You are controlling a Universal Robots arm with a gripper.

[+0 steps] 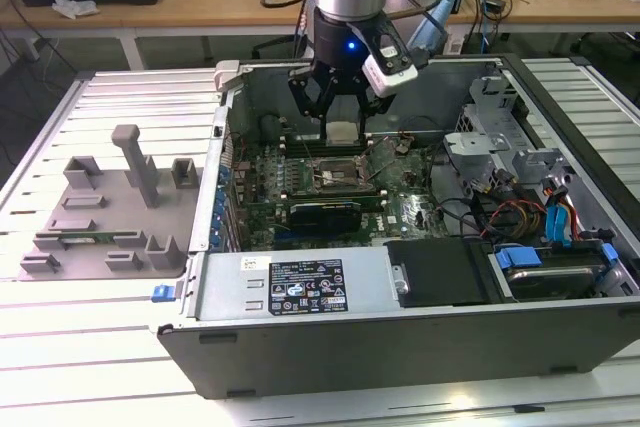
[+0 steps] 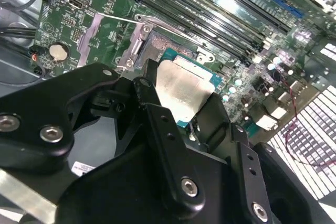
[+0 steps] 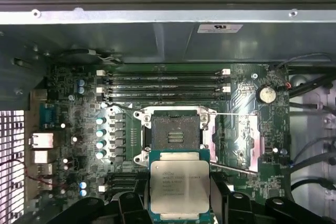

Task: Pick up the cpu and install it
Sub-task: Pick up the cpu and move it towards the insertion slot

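Observation:
My gripper (image 1: pixel 340 112) hangs inside the open computer case (image 1: pixel 230 247), shut on the cpu (image 1: pixel 342 132). The cpu is a flat square chip with a silvery metal top and a green rim. In the second wrist view the cpu (image 2: pixel 184 87) sits between two black fingers (image 2: pixel 152 106), held by opposite edges. In the first wrist view the cpu (image 3: pixel 179 187) is level and hovers just short of the open socket (image 3: pixel 176 135), whose contact field is bare. In the exterior view the socket (image 1: pixel 335 175) lies on the motherboard just below the held chip.
The socket's load plate (image 3: pixel 239 140) is flipped open to one side, with its thin lever (image 3: pixel 236 114) raised. Memory slots (image 3: pixel 163 85) run beside the socket. A power supply (image 1: pixel 300 287), drive cage and cables (image 1: pixel 540 217) crowd the case. A grey fixture tray (image 1: pixel 100 212) lies at the exterior view's left.

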